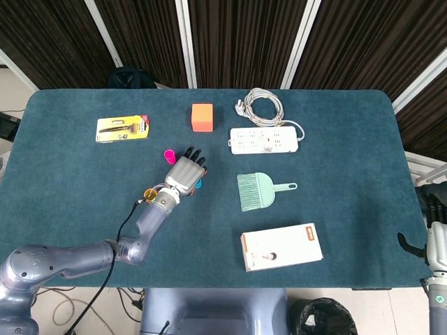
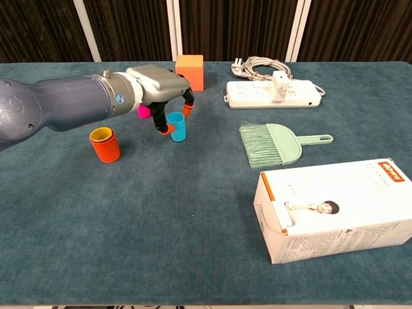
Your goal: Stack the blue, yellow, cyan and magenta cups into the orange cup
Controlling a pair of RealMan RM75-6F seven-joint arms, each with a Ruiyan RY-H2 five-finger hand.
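Arching over the cyan cup (image 2: pixel 177 126), the left hand (image 2: pixel 161 87) has its fingers spread and pointing down around the cup's rim, with nothing visibly gripped; whether a fingertip touches the cup I cannot tell. That cup stands upright near the middle of the desk (image 2: pixel 161 212), with the magenta cup (image 1: pixel 168 155) just behind the hand and the orange cup (image 2: pixel 105 148), yellow cup (image 2: pixel 101 134) nested inside, off to its left. Most of the right hand (image 1: pixel 434 244) shows at the desk's right edge, its state unclear.
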